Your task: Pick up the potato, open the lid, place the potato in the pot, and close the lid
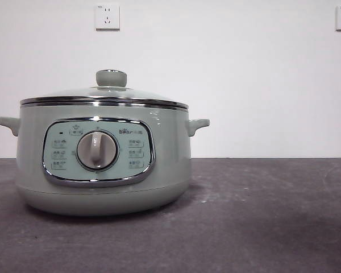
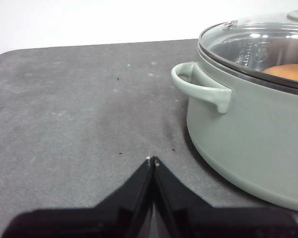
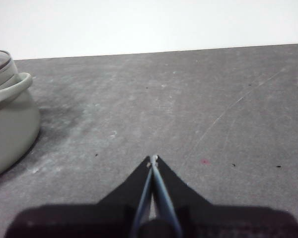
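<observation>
The sage-green pot [image 1: 102, 165] stands left of centre on the dark table, its glass lid [image 1: 102, 95] seated on the rim with the knob [image 1: 111, 78] on top. Through the lid [image 2: 260, 42] in the left wrist view, the orange-brown potato [image 2: 290, 72] lies inside the pot [image 2: 248, 134]. My left gripper [image 2: 152, 159] is shut and empty, low over the table beside the pot's handle [image 2: 201, 88]. My right gripper [image 3: 153, 158] is shut and empty over bare table, off to the pot's [image 3: 7, 124] other side. Neither arm shows in the front view.
The dark grey table [image 1: 261, 216] stretches out to the right of the pot. A white wall with two power sockets [image 1: 107, 16] stands behind.
</observation>
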Controlling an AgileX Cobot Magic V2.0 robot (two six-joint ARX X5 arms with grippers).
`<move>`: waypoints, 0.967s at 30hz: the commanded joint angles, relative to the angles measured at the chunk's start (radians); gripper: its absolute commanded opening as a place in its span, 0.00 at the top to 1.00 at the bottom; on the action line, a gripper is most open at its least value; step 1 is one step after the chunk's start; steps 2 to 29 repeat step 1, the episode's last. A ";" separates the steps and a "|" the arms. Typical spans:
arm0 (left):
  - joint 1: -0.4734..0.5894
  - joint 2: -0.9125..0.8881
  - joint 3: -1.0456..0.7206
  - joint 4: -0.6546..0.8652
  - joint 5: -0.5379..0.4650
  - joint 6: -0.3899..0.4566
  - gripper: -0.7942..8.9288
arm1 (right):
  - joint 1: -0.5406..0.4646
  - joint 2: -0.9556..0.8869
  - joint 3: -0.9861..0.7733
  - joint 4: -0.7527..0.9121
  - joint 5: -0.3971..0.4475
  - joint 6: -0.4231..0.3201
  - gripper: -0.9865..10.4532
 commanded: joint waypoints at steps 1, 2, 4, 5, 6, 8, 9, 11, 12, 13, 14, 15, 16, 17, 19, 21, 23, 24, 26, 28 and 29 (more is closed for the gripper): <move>0.003 -0.003 -0.017 0.008 0.005 -0.003 0.92 | 0.001 0.001 -0.010 -0.011 0.003 0.008 0.91; 0.003 -0.003 -0.017 0.008 0.005 -0.003 0.92 | 0.001 0.001 -0.010 -0.011 0.003 0.008 0.91; 0.003 -0.003 -0.017 0.008 0.005 -0.003 0.92 | 0.001 0.001 -0.010 -0.011 0.003 0.008 0.91; 0.003 -0.003 -0.017 0.008 0.005 -0.003 0.92 | 0.001 0.001 -0.010 -0.011 0.003 0.008 0.91; 0.003 -0.003 -0.017 0.008 0.005 -0.003 0.92 | 0.001 0.001 -0.010 -0.011 0.003 0.008 0.91; 0.003 -0.003 -0.017 0.008 0.005 -0.003 0.92 | 0.001 0.001 -0.010 -0.011 0.003 0.008 0.91; 0.003 -0.003 -0.017 0.008 0.005 -0.003 0.92 | 0.001 0.001 -0.010 -0.011 0.003 0.008 0.91; 0.003 -0.003 -0.017 0.008 0.005 -0.003 0.92 | 0.001 0.001 -0.010 -0.011 0.003 0.008 0.91; 0.003 -0.003 -0.017 0.008 0.005 -0.003 0.92 | 0.001 0.001 -0.010 -0.011 0.003 0.008 0.91; 0.003 -0.003 -0.017 0.008 0.005 -0.003 0.92 | 0.001 0.001 -0.010 -0.011 0.003 0.008 0.91; 0.003 -0.003 -0.017 0.008 0.005 -0.003 0.92 | 0.001 0.001 -0.010 -0.011 0.003 0.008 0.91; 0.003 -0.003 -0.017 0.008 0.005 -0.003 0.92 | 0.001 0.001 -0.010 -0.011 0.003 0.008 0.91; 0.003 -0.003 -0.017 0.008 0.005 -0.003 0.92 | 0.001 0.001 -0.010 -0.011 0.003 0.008 0.91; 0.003 -0.003 -0.017 0.008 0.005 -0.003 0.92 | 0.001 0.001 -0.010 -0.011 0.003 0.008 0.91; 0.003 -0.003 -0.017 0.008 0.005 -0.003 0.92 | 0.001 0.001 -0.010 -0.011 0.003 0.008 0.91; 0.003 -0.003 -0.017 0.008 0.005 -0.003 0.92 | 0.001 0.001 -0.010 -0.011 0.003 0.008 0.91; 0.003 -0.003 -0.017 0.008 0.005 -0.003 0.92 | 0.001 0.001 -0.010 -0.011 0.003 0.008 0.91; 0.003 -0.003 -0.017 0.008 0.005 -0.003 0.92 | 0.001 0.001 -0.010 -0.011 0.003 0.008 0.91; 0.003 -0.003 -0.017 0.008 0.005 -0.003 0.92 | 0.001 0.001 -0.010 -0.011 0.003 0.008 0.91; 0.003 -0.003 -0.017 0.008 0.005 -0.003 0.92 | 0.001 0.001 -0.010 -0.011 0.003 0.008 0.91; 0.003 -0.003 -0.017 0.008 0.005 -0.003 0.92 | 0.001 0.001 -0.010 -0.011 0.003 0.008 0.91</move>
